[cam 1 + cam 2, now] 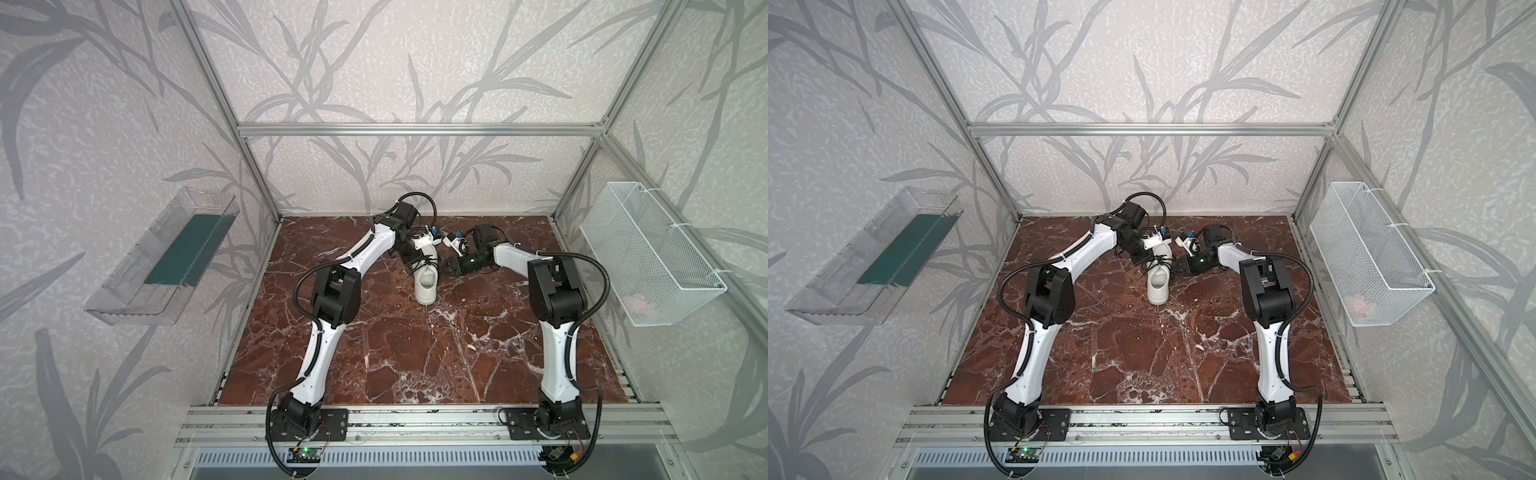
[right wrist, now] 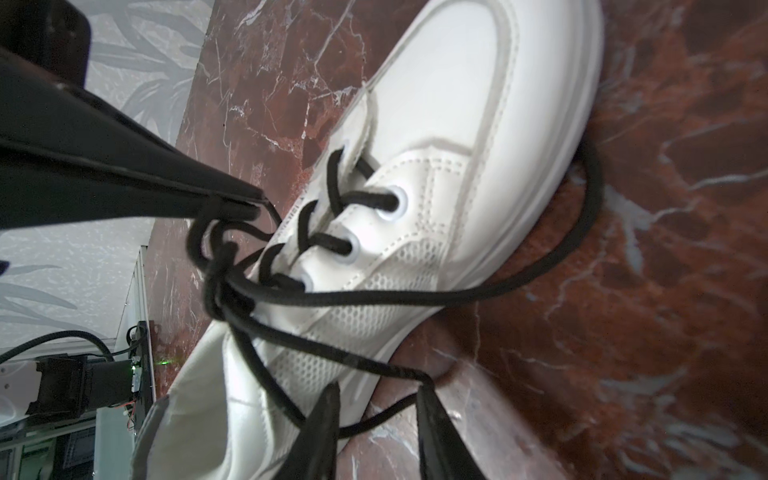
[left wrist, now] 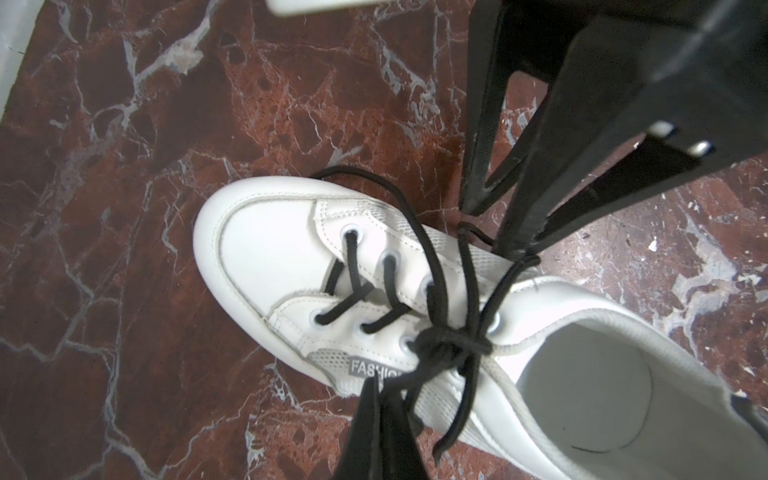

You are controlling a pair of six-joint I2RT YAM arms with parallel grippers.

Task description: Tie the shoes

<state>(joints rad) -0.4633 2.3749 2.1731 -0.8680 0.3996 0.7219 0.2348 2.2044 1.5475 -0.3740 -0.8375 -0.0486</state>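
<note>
The white shoe (image 1: 426,284) stands on the marble top, toe toward the back wall, seen in both top views (image 1: 1158,286). Its black laces cross in a knot (image 3: 444,341) over the tongue. My left gripper (image 3: 382,395) is shut on a lace strand just beside the knot, on the shoe's left side (image 1: 417,261). On the other side of the shoe, my right gripper (image 2: 378,395) is open. A lace loop (image 2: 374,368) hangs over one of its fingertips (image 2: 428,392) and runs back between the two. A long lace loop (image 2: 582,232) lies along the shoe's right side.
A clear plastic bin (image 1: 166,257) hangs on the left wall and a white wire basket (image 1: 652,253) on the right wall. Aluminium frame posts stand at the back corners. The red marble top (image 1: 415,353) stretches from the shoe to the front rail.
</note>
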